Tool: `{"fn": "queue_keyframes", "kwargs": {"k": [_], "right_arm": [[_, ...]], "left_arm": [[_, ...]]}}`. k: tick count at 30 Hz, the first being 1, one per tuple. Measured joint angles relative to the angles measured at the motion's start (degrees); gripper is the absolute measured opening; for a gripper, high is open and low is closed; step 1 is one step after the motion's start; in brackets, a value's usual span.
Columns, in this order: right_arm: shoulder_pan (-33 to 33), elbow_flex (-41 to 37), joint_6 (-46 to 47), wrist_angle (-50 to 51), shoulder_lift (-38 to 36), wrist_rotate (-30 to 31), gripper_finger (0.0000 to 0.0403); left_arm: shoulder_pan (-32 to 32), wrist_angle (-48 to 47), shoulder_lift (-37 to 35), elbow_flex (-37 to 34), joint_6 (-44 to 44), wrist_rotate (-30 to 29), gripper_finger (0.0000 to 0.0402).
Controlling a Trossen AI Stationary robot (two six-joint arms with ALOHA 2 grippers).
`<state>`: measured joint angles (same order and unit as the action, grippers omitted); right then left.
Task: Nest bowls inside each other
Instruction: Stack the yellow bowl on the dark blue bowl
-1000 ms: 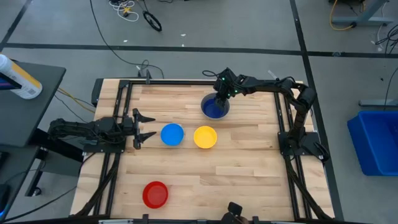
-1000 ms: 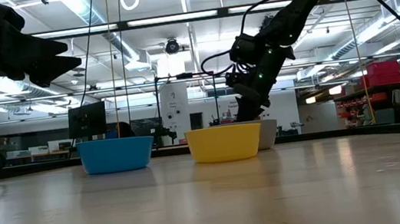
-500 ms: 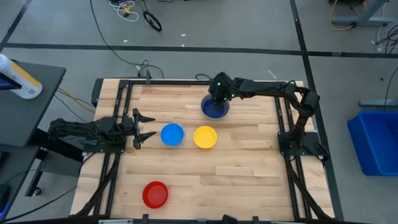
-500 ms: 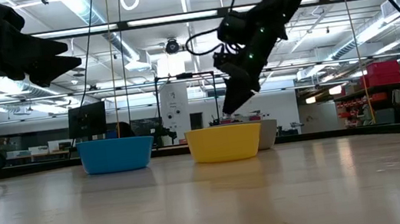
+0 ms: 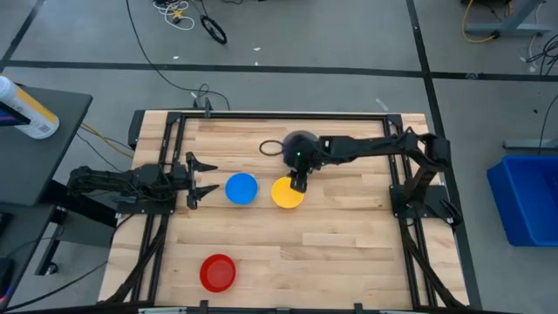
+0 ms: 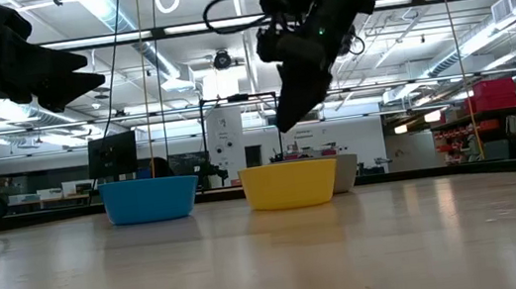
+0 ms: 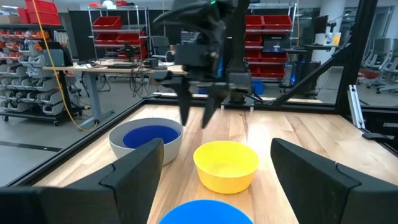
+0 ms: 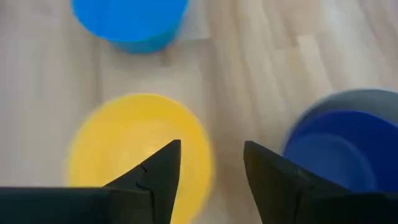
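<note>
A pale wooden desk edged by a dark metal frame stands on a grey floor, with a workshop of red storage bins and shelving in the background. The right gripper hangs above the edge of the yellow bowl near the middle of the desk, its two dark fingers parted and holding nothing, clear of the bowl's rim. Just beside the yellow bowl sits the light blue bowl, and the two do not touch. Farther back, the dark blue bowl rests nested inside the grey bowl; from overhead the right arm hides most of this pair. The red bowl sits alone near the desk's front edge, well apart from the others. The left gripper waits at the desk's left side, fingers spread wide and empty, pointing toward the light blue bowl.
</note>
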<state>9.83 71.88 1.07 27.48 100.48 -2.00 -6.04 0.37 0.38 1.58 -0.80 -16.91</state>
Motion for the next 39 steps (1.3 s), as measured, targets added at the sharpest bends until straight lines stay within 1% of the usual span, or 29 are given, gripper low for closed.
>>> {"fn": "queue_keyframes", "kwargs": {"k": [5,12,17,23,31,39], "right_arm": [[-2.7,0.0,1.7,0.1,-0.1,-2.6,0.0173],[-3.2,-0.2,1.8,0.6,0.4,-1.0,0.0161],[-2.7,-0.4,1.5,0.4,0.6,-1.0,0.0177],[-2.8,-3.8,2.2,-0.7,0.7,-0.8,0.0197],[-2.7,-6.9,3.0,-2.8,0.8,0.5,0.0198],[-2.7,-7.2,2.5,-3.4,0.8,1.0,0.0198]], "left_arm": [[0.0,0.1,0.0,0.0,0.0,0.0,0.0307],[0.0,0.1,0.0,0.0,-0.2,0.0,0.0307],[0.0,0.1,0.0,0.0,-0.2,0.0,0.0307],[0.0,0.1,0.0,0.0,-0.1,0.0,0.0307],[0.0,0.1,0.0,0.0,-0.1,0.0,0.0307],[0.0,0.1,0.0,0.0,0.0,0.0,0.0307]]}}
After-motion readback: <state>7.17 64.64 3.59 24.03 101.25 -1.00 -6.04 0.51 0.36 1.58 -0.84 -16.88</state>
